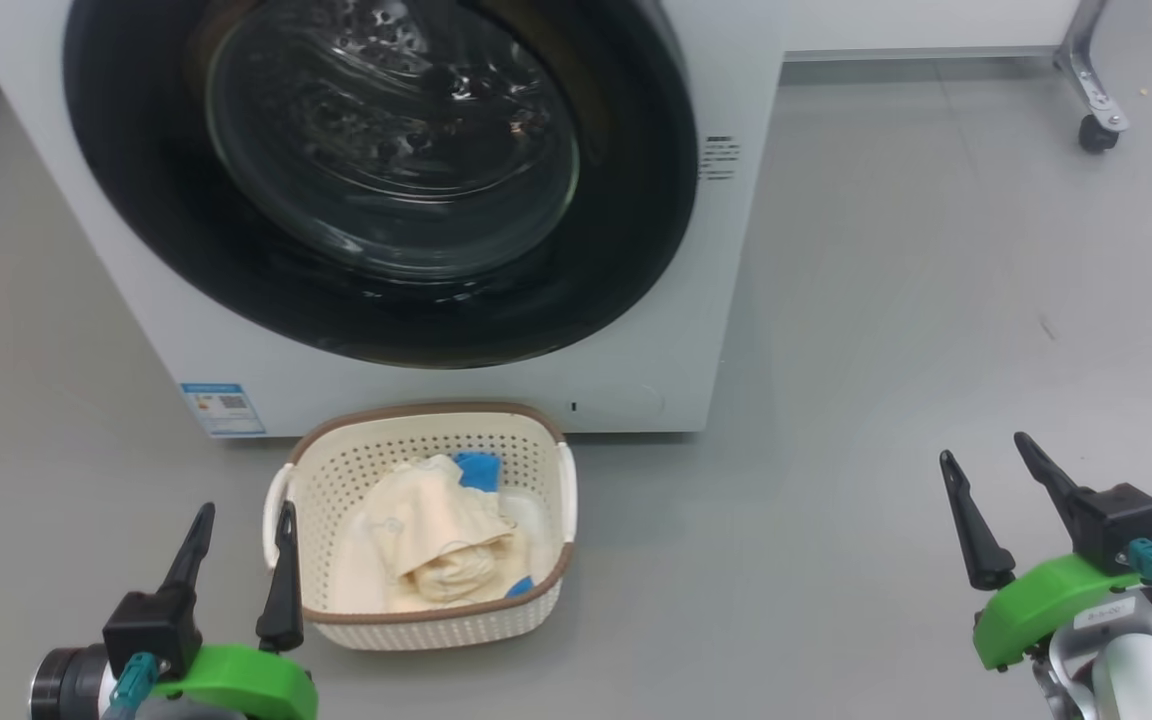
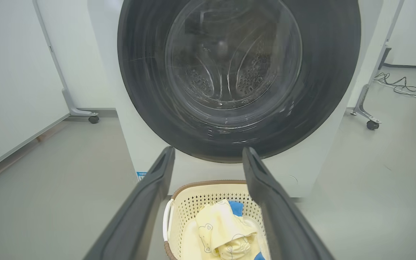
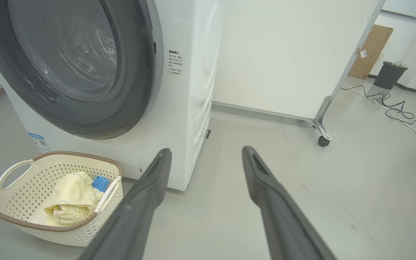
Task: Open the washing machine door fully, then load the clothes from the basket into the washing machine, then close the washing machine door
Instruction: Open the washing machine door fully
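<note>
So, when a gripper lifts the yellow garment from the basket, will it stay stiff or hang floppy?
Probably floppy: the clothes lie crumpled in soft folds, so one should drape and sag. Likely light too, as the fabric looks thin.

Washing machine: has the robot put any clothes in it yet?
Not yet, it's at the very start. Done: nothing; the door looks shut. In hand: nothing; the left gripper and right gripper are open and empty. To do: open the door, load the clothes from the basket, shut the door.
</note>
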You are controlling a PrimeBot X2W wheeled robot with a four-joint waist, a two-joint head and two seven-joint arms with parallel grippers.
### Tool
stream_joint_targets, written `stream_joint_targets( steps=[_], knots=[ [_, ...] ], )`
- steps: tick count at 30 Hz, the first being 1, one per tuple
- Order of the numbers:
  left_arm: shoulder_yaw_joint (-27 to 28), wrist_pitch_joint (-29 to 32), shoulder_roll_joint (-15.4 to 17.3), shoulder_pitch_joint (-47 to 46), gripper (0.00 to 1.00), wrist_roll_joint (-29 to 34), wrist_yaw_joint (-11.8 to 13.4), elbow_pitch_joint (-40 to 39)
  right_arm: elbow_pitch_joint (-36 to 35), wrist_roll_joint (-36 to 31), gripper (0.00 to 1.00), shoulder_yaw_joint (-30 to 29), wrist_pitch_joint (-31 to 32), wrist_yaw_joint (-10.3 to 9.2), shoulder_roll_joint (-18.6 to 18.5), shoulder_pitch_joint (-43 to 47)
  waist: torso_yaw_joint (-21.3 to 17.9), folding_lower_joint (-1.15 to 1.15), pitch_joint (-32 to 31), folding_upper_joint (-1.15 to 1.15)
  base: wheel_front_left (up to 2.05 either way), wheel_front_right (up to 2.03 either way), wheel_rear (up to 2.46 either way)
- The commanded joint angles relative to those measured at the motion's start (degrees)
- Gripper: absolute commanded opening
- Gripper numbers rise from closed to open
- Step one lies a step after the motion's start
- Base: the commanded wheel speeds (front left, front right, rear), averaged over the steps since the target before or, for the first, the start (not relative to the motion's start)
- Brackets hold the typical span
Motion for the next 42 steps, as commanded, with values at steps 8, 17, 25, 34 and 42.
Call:
stream_joint_targets(
  steps=[8, 17, 25, 34, 42],
  knots=[
    [1.7, -0.6, 0.9, -2.8, 1.00, 0.5, -0.6, -2.1, -1.6, 0.2, 1.00, 0.9, -0.7, 0.00, -0.7, -3.4, -0.3, 0.00, -0.1, 0.00, 0.77, 0.77, -1.54],
    [1.6, -0.6, 0.8, -2.6, 1.00, 0.7, -0.7, -2.5, -1.9, 0.0, 1.00, 0.7, -0.7, 0.00, -0.4, -3.2, -0.5, 0.00, 0.0, 0.00, 0.15, 0.15, -0.29],
    [1.5, -0.6, 0.7, -2.4, 1.00, 0.9, -0.8, -2.5, -2.0, -0.1, 1.00, 0.5, -0.7, 0.00, -0.4, -3.1, -0.5, 0.00, 0.0, 0.00, 0.00, 0.00, 0.00],
    [1.5, -0.6, 0.7, -2.3, 1.00, 0.9, -0.9, -2.6, -2.1, 0.0, 1.00, 0.5, -0.8, 0.00, -0.3, -3.1, -0.6, 0.00, 0.5, 0.00, 0.00, 0.00, 0.00],
    [1.1, -0.6, 0.8, -3.5, 1.00, 1.1, -1.0, -3.4, -3.0, -0.8, 1.00, -0.5, -0.7, 0.00, -0.6, -3.7, 0.2, 0.00, 3.0, 0.00, 0.00, 0.00, 0.00]
  ],
)
